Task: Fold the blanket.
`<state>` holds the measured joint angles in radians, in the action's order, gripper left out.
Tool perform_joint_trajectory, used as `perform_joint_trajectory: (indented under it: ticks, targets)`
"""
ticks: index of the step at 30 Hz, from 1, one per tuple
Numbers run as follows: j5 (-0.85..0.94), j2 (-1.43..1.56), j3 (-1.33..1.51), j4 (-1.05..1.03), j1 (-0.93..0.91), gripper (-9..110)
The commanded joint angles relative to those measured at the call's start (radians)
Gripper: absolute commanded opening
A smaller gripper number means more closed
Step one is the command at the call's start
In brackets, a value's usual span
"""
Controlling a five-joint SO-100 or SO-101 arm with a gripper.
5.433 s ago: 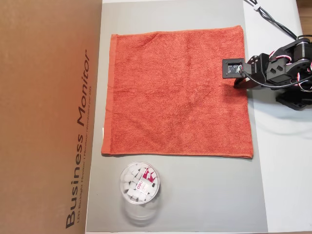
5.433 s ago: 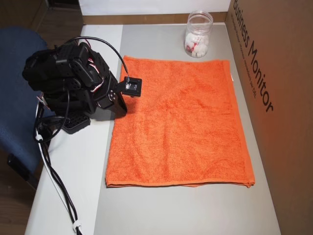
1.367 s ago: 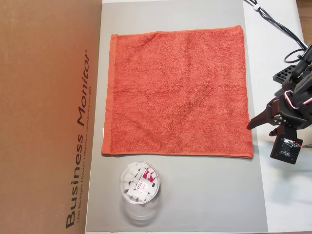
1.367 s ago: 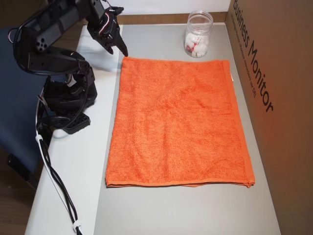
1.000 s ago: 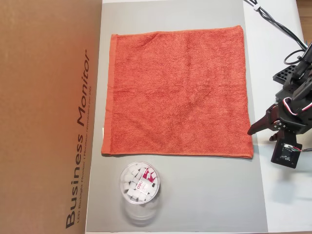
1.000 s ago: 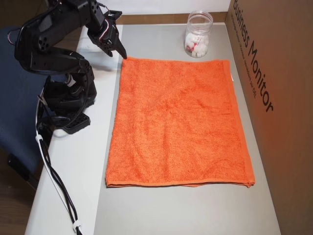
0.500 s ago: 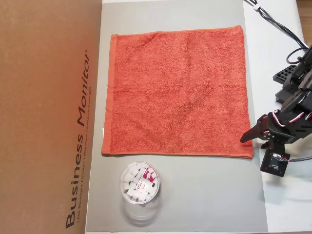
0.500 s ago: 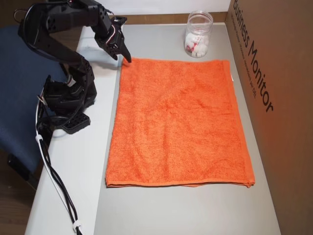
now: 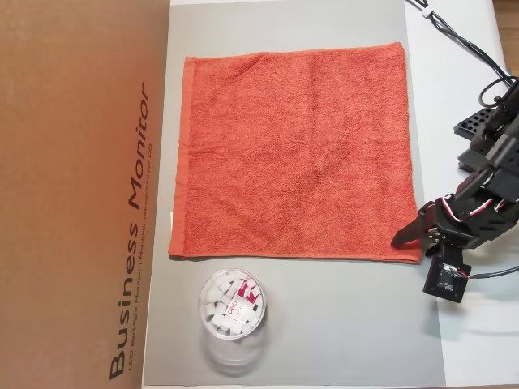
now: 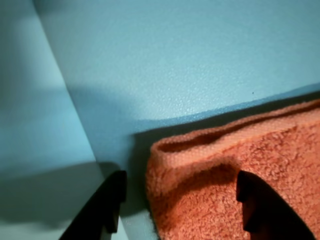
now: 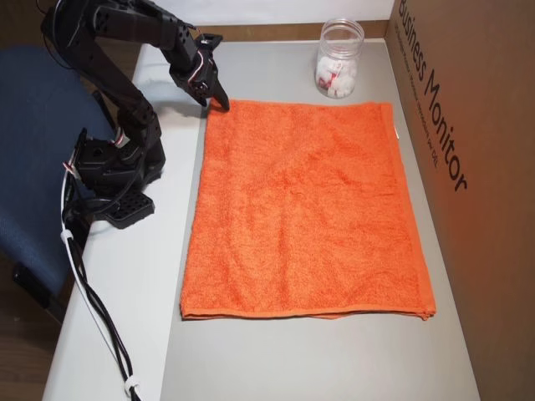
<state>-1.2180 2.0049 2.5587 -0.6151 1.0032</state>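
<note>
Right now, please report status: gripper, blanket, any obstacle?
Gripper open, straddling blanket corner. Blanket flat, unfolded. Plastic tub beside the edge, apart.

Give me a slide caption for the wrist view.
Open black pincer straddling the corner of the orange-red terry-cloth blanket.

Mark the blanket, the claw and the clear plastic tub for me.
blanket (image 9: 296, 154): an overhead view, middle of the flat orange-red cloth.
claw (image 10: 180, 200): wrist view, midway between its dark fingertips, open over the blanket's corner.
clear plastic tub (image 11: 338, 52): an overhead view, on its wall near the white contents.
</note>
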Motion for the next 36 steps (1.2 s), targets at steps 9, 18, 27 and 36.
perform_joint_trajectory:
  ticks: [9,18,27,36]
  targets:
    - [0.000,-0.025,-0.037,0.020,-0.003,10]
    - [0.000,-0.025,-0.026,0.018,-0.005,5]
    - [0.000,-0.025,-0.026,0.018,-0.005,5]
    - [0.000,-0.066,-0.031,0.018,-0.066,19]
